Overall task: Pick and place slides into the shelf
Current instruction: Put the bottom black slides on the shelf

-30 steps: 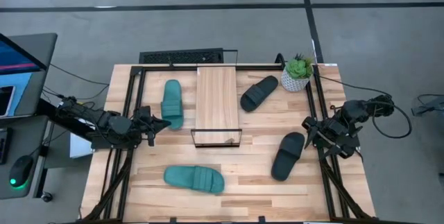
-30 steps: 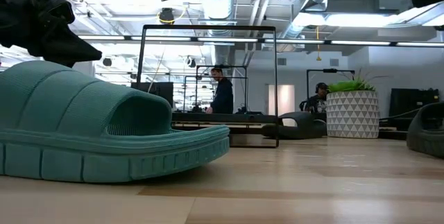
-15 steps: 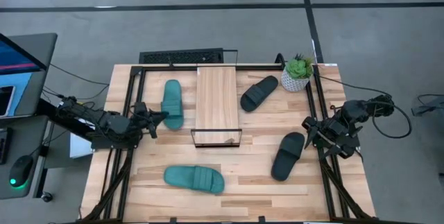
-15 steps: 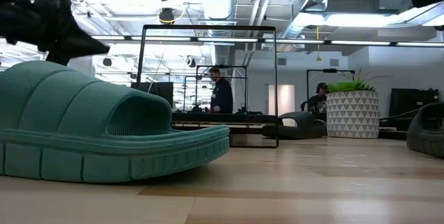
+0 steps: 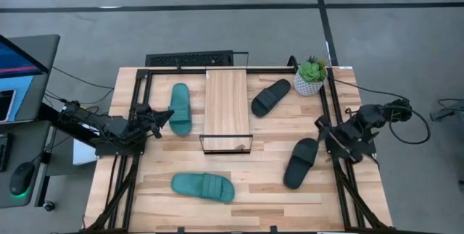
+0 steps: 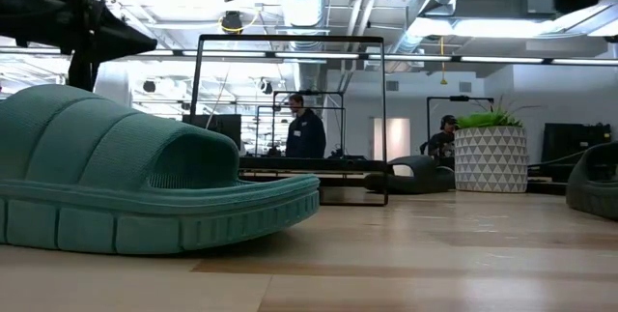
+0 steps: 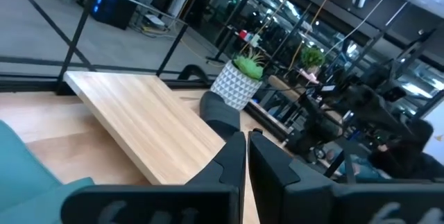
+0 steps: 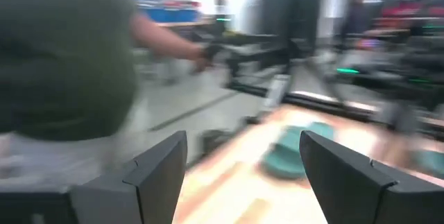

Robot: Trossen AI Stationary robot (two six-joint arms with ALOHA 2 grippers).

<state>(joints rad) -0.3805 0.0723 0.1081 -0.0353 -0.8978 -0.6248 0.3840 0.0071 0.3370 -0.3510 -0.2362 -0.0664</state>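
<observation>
The left gripper (image 5: 161,117), fingers pressed together and empty, has risen a little beside the teal slide (image 5: 180,108). All four slides lie on the table around the shelf (image 5: 226,101), whose top is bare. The right gripper (image 5: 324,129), fingers spread, hangs well above the table near the black slide (image 5: 300,162).

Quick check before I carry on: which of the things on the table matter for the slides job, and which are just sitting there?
Part of the job:
- teal slide by the left gripper
- teal slide at the near edge
- black slide beside the plant
- black slide near the right gripper
- shelf

Just lying about:
- potted plant
- keyboard
</observation>
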